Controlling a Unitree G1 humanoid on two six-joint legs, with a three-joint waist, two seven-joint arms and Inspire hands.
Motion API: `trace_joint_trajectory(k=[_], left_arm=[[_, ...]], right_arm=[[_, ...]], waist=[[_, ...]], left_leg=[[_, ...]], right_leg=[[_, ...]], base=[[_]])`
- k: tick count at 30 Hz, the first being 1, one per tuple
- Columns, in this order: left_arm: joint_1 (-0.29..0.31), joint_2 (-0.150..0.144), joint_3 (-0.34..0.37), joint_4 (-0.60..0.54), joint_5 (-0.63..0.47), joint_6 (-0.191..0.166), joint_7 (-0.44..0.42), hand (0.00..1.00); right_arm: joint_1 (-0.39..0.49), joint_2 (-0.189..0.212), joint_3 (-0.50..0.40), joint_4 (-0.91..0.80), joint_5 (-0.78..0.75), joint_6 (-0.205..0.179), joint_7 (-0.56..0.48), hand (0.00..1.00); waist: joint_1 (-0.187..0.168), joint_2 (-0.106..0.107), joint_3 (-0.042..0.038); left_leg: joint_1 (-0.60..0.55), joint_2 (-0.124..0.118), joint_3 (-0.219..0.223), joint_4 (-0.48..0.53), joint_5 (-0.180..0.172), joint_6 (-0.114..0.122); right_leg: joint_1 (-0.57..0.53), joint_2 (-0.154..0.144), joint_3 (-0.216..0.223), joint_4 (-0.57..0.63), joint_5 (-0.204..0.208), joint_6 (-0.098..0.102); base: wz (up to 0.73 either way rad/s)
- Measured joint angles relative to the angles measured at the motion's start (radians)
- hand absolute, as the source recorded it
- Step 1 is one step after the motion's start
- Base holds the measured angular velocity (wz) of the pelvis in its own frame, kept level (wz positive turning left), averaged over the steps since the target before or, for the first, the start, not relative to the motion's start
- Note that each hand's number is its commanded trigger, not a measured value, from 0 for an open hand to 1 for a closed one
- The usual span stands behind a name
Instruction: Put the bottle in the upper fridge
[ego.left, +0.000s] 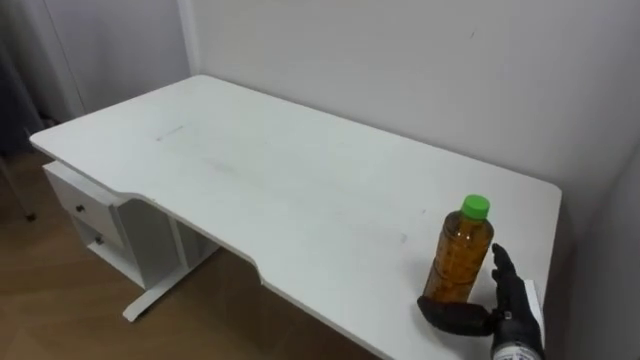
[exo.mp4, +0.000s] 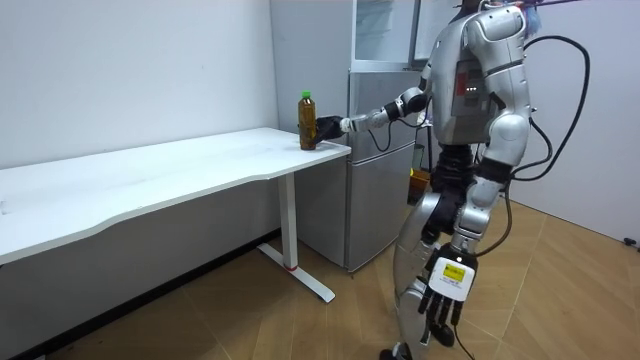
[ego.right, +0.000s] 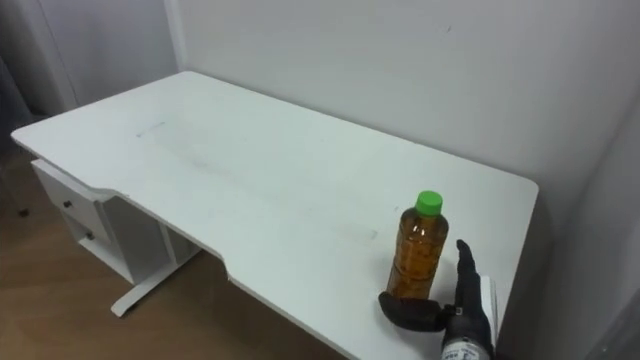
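The right robot hand (ego.left: 498, 315) was cupped wide around the bottle (ego.left: 460, 260). Full closure was advised before lifting.

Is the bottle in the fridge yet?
Not yet. Nothing is done: the bottle stands on the table. In hand: the right hand cups its base, thumb in front, fingers straight; the left hand hangs idle. Still to do: grip, lift, carry it to the fridge and put it in the upper part.

The bottle (ego.left: 462, 258) is clear, glossy plastic with a smooth green cap (ego.left: 475, 207). The tabletop (ego.left: 280, 170) is smooth, matt white. The right robot hand (ego.left: 497, 318) looks matt black plastic. The floor (ego.left: 60, 300) is wood.
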Motion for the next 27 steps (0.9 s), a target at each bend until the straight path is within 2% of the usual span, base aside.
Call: trace_joint_trajectory(k=[3, 8, 15, 27], left_arm=[[-0.004, 0.000, 0.000, 0.000, 0.000, 0.000, 0.001, 0.00], [-0.007, 0.006, 0.000, 0.000, -0.002, 0.000, 0.002, 0.00], [-0.001, 0.007, -0.002, 0.000, -0.043, -0.006, 0.002, 0.00], [0.007, 0.008, -0.002, 0.010, -0.078, -0.022, 0.002, 0.00]], right_arm=[[0.000, 0.000, 0.007, 0.000, -0.007, 0.000, -0.014, 0.00], [-0.006, 0.000, 0.035, 0.000, -0.007, 0.000, -0.036, 0.00], [-0.006, 0.000, 0.037, -0.001, -0.006, -0.002, -0.047, 0.00], [-0.012, 0.000, 0.036, -0.014, 0.014, -0.037, -0.055, 0.00]], waist=[[0.000, -0.010, -0.0023], [0.000, -0.026, -0.0010], [0.001, -0.026, -0.0013], [0.021, -0.024, 0.0007]], left_leg=[[-0.010, -0.005, 0.000, 0.000, 0.004, 0.004], [-0.011, -0.008, 0.000, 0.000, 0.005, 0.006], [-0.011, -0.008, 0.000, -0.002, 0.005, 0.006], [-0.012, -0.010, -0.005, -0.010, 0.005, 0.006]], right_leg=[[-0.012, -0.007, 0.000, 0.006, 0.000, 0.000], [-0.013, -0.011, 0.000, 0.008, 0.000, 0.002], [-0.013, -0.010, -0.001, 0.006, -0.001, 0.002], [-0.008, -0.009, -0.003, -0.001, -0.001, 0.003]], base=[[0.00], [0.00], [0.00], [0.01]])
